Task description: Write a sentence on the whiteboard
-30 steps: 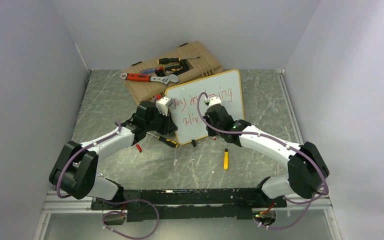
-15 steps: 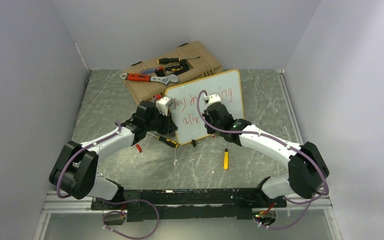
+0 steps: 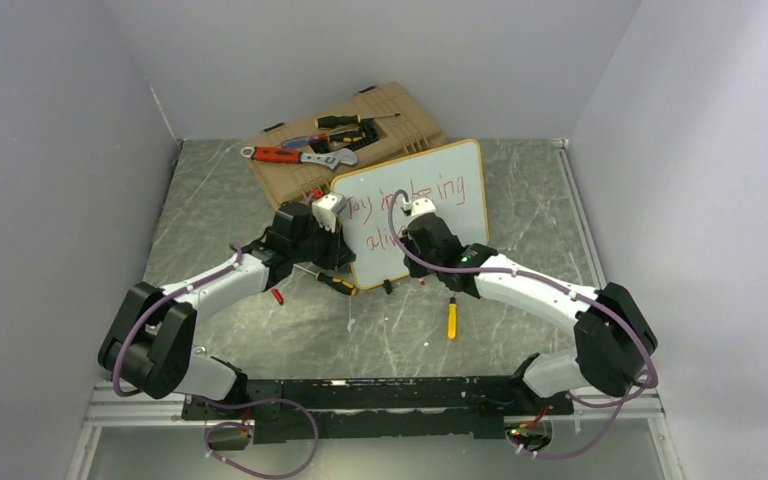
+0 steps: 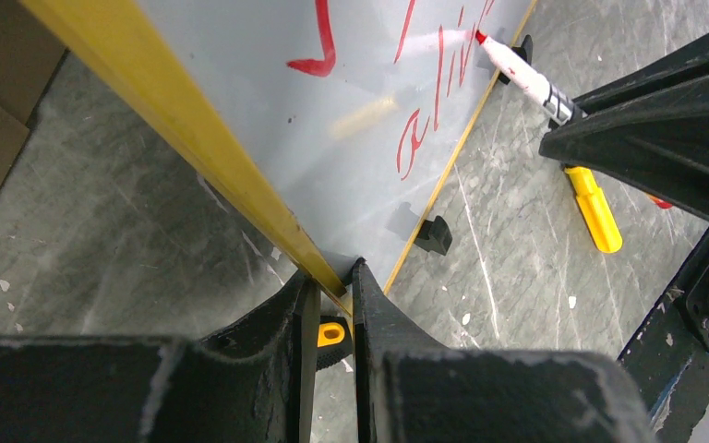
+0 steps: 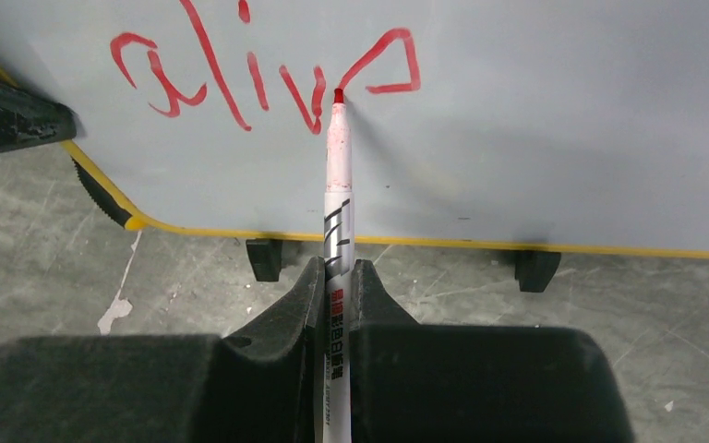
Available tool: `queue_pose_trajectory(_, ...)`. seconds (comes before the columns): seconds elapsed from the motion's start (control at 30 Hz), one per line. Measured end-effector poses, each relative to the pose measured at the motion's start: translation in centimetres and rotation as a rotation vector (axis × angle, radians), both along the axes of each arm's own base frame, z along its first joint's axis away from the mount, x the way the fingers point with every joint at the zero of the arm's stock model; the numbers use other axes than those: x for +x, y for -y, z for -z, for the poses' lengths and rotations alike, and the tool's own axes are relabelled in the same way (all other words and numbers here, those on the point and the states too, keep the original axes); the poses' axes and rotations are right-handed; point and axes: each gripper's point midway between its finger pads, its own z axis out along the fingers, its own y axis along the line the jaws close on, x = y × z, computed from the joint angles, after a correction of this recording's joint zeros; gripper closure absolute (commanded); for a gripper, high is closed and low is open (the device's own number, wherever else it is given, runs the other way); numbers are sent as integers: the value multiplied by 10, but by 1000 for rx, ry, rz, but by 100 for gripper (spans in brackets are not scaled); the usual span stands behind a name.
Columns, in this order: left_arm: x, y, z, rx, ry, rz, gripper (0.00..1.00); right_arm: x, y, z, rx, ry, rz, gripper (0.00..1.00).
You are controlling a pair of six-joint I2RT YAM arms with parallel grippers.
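Right pincer [image 5: 337,277] grips a slim white marker [image 5: 338,198], red tip on glossy whiteboard [image 5: 563,120]. Left pincer [image 4: 330,291] pinches its yellow frame [image 4: 194,148].

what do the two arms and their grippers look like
Both the left arm and the right arm have white links between bulky black joints, each with a purple cable looped along it. The left gripper and right gripper have matte black, wedge-shaped fingers, scuffed pale at the edges.

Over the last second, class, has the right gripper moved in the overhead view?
Yes. The right gripper, holding the marker, has slid left along the whiteboard, away from its right edge, uncovering more of the sentence.
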Motion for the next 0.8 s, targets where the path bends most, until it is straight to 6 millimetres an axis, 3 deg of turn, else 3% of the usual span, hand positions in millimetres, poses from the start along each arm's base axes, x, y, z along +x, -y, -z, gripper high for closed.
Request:
queue_pose_trajectory(0.53,0,0,0,0,1,0,100,-9,13,16,-42,-47,66,100)
queue_pose_trajectory(0.8,0,0,0,0,1,0,100,-4,22,10,-51,-21,111,100)
